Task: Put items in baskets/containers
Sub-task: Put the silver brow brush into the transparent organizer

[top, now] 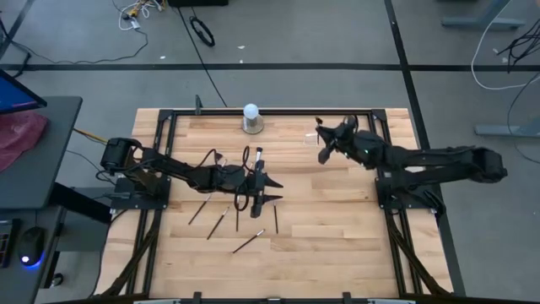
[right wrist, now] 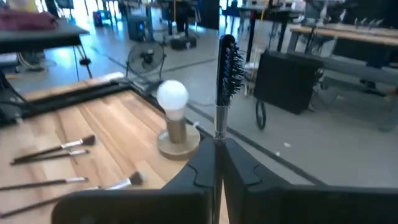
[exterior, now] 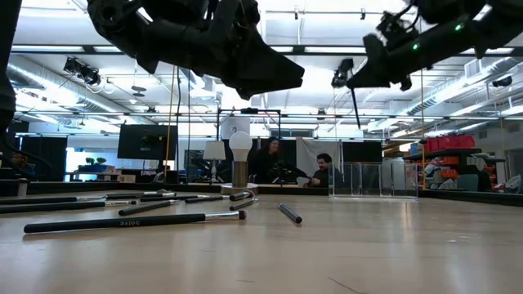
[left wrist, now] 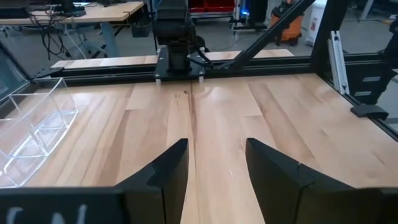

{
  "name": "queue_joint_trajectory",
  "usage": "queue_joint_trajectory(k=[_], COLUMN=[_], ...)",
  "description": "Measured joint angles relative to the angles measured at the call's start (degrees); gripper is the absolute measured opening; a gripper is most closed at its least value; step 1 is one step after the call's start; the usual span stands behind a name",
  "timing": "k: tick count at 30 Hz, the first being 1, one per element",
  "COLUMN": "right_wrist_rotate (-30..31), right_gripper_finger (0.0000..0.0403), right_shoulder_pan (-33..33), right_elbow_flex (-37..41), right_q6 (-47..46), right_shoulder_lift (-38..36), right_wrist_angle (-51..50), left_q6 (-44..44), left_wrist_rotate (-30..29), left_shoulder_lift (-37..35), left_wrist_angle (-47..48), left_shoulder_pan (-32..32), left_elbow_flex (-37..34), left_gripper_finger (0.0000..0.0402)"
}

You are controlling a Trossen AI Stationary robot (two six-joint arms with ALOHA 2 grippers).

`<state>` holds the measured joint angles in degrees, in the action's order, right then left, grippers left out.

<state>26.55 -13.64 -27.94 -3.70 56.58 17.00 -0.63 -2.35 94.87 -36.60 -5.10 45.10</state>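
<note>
Several thin dark makeup brushes (top: 221, 221) lie flat on the wooden table, near and just left of its middle; the low view shows them too (exterior: 131, 220). My left gripper (top: 274, 191) hovers open beside them with nothing between its fingers (left wrist: 217, 174). My right gripper (top: 323, 143) is up over the far right part of the table, shut on a brush with a dark bristly head (right wrist: 227, 62). The clear plastic container (left wrist: 31, 137) stands at the far side (exterior: 372, 178), close to my right gripper. My right gripper pinches the brush's handle (right wrist: 219, 132) between its two fingers, right under the silver collar below the bristle head. The fingers come about level from the table's right and lie across the brush. It stands roughly upright, bristles up, lifted clear, the handle hanging below the gripper (exterior: 355, 106).
A white ball on a round grey base (top: 251, 118) stands at the far edge, left of my right gripper. A black metal frame (top: 278, 111) rims the table. People sit beyond the far edge (exterior: 323, 171). Bare wood lies at the near right.
</note>
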Motion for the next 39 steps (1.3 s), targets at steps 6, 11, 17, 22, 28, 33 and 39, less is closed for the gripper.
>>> queue_joint_trajectory(k=[6, 11, 17, 22, 28, 33, 39], right_wrist_rotate=[-6.3, -9.1, -9.8, -14.0, -15.8, -17.6, -17.6], right_gripper_finger=[0.0007, 0.0007, 0.0008, 0.0008, 0.0008, 0.0016, 0.0039], right_shoulder_pan=[-9.2, -13.9, -17.3, -19.2, -20.5, -20.9, -20.9], right_elbow_flex=[0.0, 0.0, 0.0, 0.0, 0.0, -0.1, 0.0], right_q6=[-1.3, -1.2, -1.5, -3.1, -4.3, -4.8, -4.9], right_shoulder_lift=[7.0, 13.9, 20.2, 23.2, 25.1, 26.7, 27.4], right_wrist_angle=[4.4, 11.7, 12.9, 13.1, 12.5, 12.2, 11.4], left_q6=[0.0, -0.1, -0.1, -0.1, -0.1, -0.1, -0.1], left_wrist_rotate=[0.0, 0.0, 0.0, 0.0, -0.2, -0.5, -0.5], left_shoulder_lift=[0.0, 0.0, 0.0, 0.0, 0.0, 0.0, 0.0], left_wrist_angle=[0.0, 0.0, 0.0, 0.0, 0.0, 0.0, 0.0], left_shoulder_pan=[0.0, 0.0, 0.0, 0.1, 0.1, 0.0, 0.1], left_elbow_flex=[0.0, 0.0, 0.0, 0.0, 0.0, 0.0, 0.0], left_gripper_finger=[0.0165, 0.0165, 0.0165, 0.0165, 0.0165, 0.0165, 0.0165])
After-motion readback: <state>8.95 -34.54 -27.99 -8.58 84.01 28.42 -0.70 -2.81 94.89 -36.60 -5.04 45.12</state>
